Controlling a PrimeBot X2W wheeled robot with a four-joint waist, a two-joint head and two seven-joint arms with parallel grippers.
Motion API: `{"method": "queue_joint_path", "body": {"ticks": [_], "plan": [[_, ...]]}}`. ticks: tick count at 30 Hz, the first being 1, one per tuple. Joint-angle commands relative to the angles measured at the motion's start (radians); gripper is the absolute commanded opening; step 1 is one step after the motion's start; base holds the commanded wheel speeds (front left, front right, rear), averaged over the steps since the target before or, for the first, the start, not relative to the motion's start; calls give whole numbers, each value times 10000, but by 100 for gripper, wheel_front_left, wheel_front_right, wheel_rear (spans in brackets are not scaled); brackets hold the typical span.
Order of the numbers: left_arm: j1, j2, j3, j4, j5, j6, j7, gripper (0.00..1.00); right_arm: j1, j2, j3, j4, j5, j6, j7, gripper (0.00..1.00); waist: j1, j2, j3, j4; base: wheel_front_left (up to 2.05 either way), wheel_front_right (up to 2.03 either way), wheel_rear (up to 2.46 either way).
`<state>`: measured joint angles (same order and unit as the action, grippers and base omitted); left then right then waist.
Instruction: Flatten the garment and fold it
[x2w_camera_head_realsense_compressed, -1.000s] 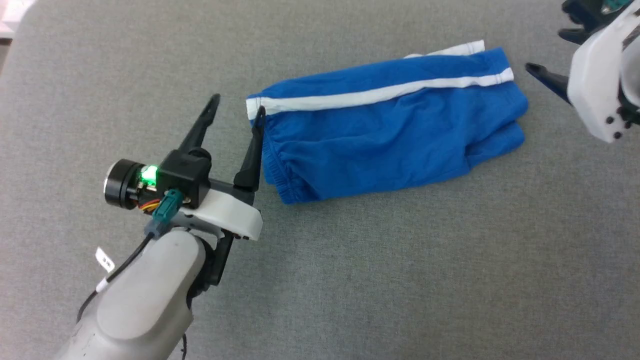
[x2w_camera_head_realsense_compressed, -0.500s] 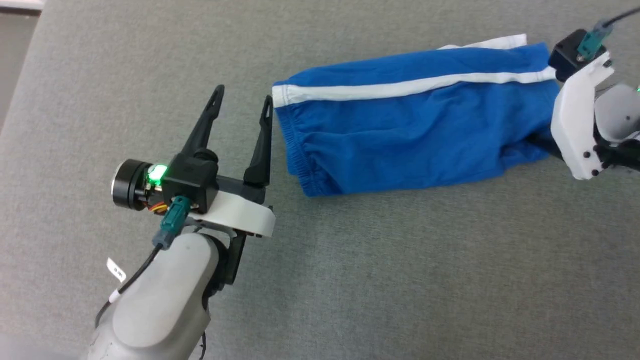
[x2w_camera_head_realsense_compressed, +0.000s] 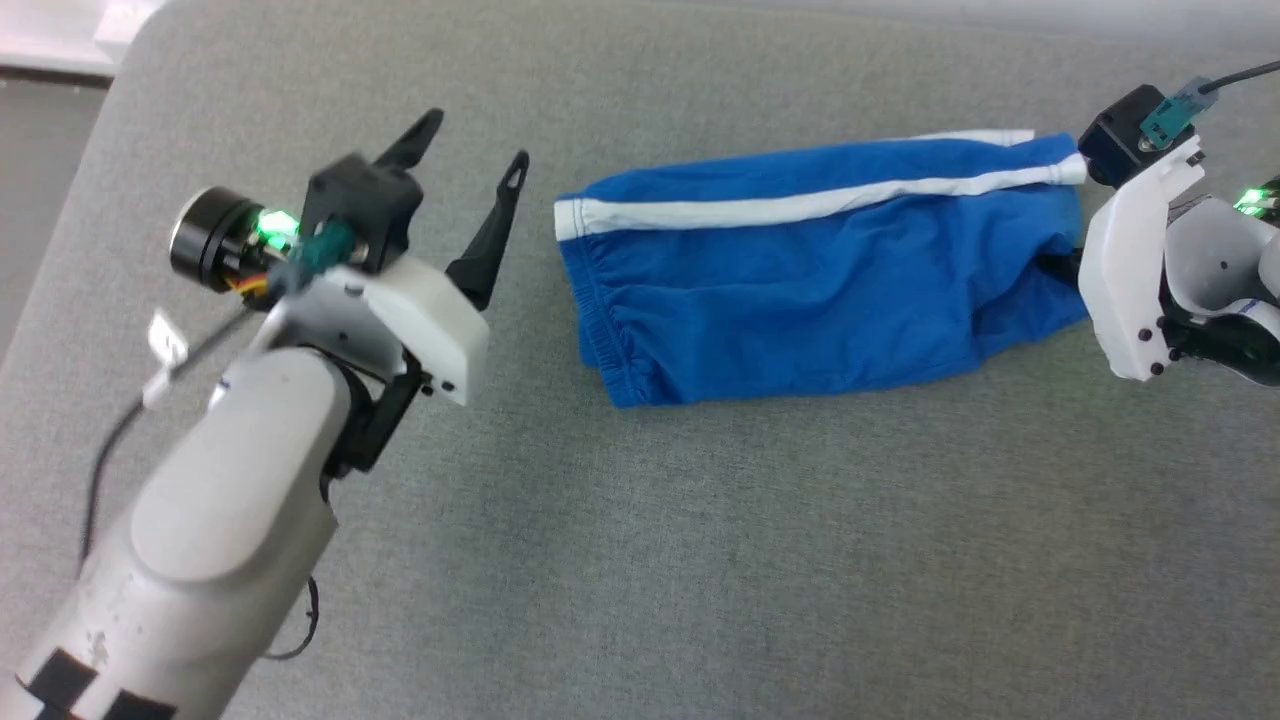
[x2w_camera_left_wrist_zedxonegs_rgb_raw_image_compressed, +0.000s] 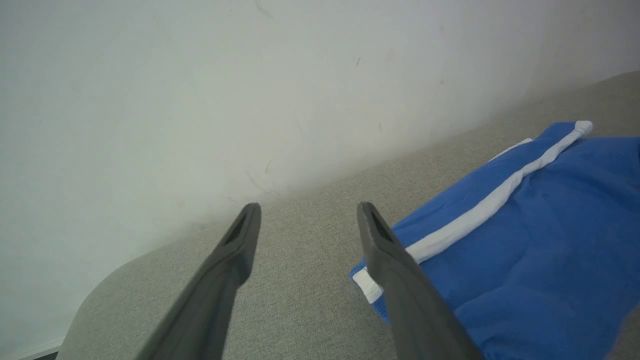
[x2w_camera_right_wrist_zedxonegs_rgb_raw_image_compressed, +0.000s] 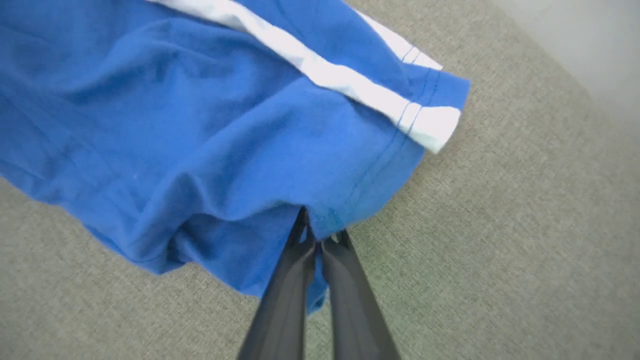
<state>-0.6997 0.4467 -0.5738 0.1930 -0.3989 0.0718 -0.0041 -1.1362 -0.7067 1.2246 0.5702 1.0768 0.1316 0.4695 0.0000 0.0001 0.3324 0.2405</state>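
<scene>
**Lengthwise fold looks done; smoothing and the cross fold are left**

Your right pincer (x2w_camera_right_wrist_zedxonegs_rgb_raw_image_compressed: 321, 234) is clamped shut on the bright blue soft athletic shorts (x2w_camera_head_realsense_compressed: 800, 290). Its two long dark fingers pinch the stitched hem (x2w_camera_right_wrist_zedxonegs_rgb_raw_image_compressed: 395, 145) at the leg end, and the cloth puckers right at the tips. Your left pincer (x2w_camera_head_realsense_compressed: 474, 142) stands open and holds nothing. The gathered elastic waistband (x2w_camera_head_realsense_compressed: 600, 330) lies just beside its right finger without touching it, and the shorts stretch from there across to the right pincer.

As I judge it, you are partway through. The shorts look already doubled lengthwise, one leg on the other, with the white side stripe (x2w_camera_head_realsense_compressed: 800, 205) running along the edge farther from both pincers. What looks left is this:
- Take out the soft creases in the middle panel and the bulge near the right pincer.
- Square up the under layer that peeks out beside its fingers.
- Fold waistband to hem.

The cloth is a thin, limp knit — it drapes and wrinkles rather than holding a line, so expect it to follow a pull from one end. The waistband is thicker and ruched. The grey woven padded surface (x2w_camera_head_realsense_compressed: 700, 550) beneath both pincers looks coarse and may drag on the cloth. Beyond the left pincer's tips rises a pale, scuffed wall (x2w_camera_left_wrist_zedxonegs_rgb_raw_image_compressed: 250, 100).
</scene>
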Motion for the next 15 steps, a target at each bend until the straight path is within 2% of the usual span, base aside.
{"method": "queue_joint_path", "body": {"ticks": [1, 4, 6, 10, 15], "plan": [[-227, 85, -143, 109, -247, -297, 624, 100, 136, 10, 22, -25, 85, -9, -149, 0, 0, -1, -330, -236, 0, 0, 0], [-555, 118, -489, 320, -949, -1103, 2298, 100, 165, -42, 107, -144, 71, -9, -430, 0, 0, -1, -423, -392, 0, 0, 0], [-654, 113, -718, 488, -1414, -1434, 3321, 100, 196, -41, 175, -214, 35, -9, -551, 0, 0, -1, -416, -513, 0, 0, 0], [-866, 213, -1422, 741, -1834, -1835, 4682, 100, 211, 47, 278, -275, -86, -9, -790, 0, 0, -1, -261, -728, 0, 0, 0], [-1108, 34, -2208, 1222, -2189, -1978, 5479, 100, 124, 203, 387, -302, -244, -9, -918, 0, 0, -1, 48, -919, 0, 0, 0]]}}
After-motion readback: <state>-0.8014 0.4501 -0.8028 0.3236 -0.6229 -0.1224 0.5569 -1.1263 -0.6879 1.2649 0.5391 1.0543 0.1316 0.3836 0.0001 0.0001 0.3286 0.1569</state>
